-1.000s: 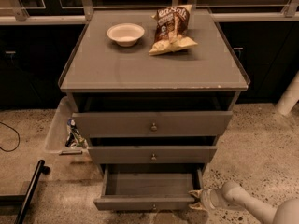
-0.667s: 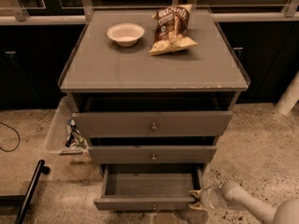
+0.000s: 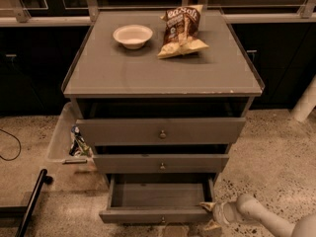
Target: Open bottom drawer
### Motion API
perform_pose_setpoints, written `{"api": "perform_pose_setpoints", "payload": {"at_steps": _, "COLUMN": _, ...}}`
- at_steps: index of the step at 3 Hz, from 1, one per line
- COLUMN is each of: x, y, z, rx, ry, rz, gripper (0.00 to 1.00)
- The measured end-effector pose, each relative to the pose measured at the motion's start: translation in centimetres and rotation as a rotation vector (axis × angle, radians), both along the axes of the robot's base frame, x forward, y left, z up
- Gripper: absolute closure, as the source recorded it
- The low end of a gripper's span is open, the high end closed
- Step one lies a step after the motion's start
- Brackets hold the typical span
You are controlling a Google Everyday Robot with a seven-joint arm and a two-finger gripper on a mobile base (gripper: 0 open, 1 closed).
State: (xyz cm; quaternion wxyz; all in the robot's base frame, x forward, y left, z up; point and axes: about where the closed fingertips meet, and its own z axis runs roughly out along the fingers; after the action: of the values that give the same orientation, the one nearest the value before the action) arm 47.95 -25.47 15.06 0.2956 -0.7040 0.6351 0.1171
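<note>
The bottom drawer (image 3: 158, 214) is the lowest grey drawer of the cabinet (image 3: 163, 78). It stands pulled out toward me, its empty inside showing, with its small knob (image 3: 162, 219) at the front centre. My gripper (image 3: 208, 215) is at the drawer's front right corner, one fingertip over the corner and one below it. The white arm runs in from the lower right. The middle drawer (image 3: 160, 164) and top drawer (image 3: 160, 131) sit above, each pulled out a little.
A white bowl (image 3: 132, 35) and a chip bag (image 3: 180, 31) lie on the cabinet top. A clear bin (image 3: 66, 139) with items stands left of the cabinet. A black bar (image 3: 30, 201) lies at lower left. A white post (image 3: 306, 102) stands at right.
</note>
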Motion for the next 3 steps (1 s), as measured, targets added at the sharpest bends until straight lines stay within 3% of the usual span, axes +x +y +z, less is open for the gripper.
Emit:
{"api": "perform_pose_setpoints", "payload": {"at_steps": 1, "x": -2.2, "y": -0.68, "z": -0.34, "rx": 0.009, "ry": 0.004, "rz": 0.018, "gripper": 0.55}}
{"api": "perform_pose_setpoints", "payload": {"at_steps": 3, "x": -2.7, "y": -0.88, "z": 0.11, "rx": 0.004, "ry": 0.002, "rz": 0.02, "gripper": 0.99}}
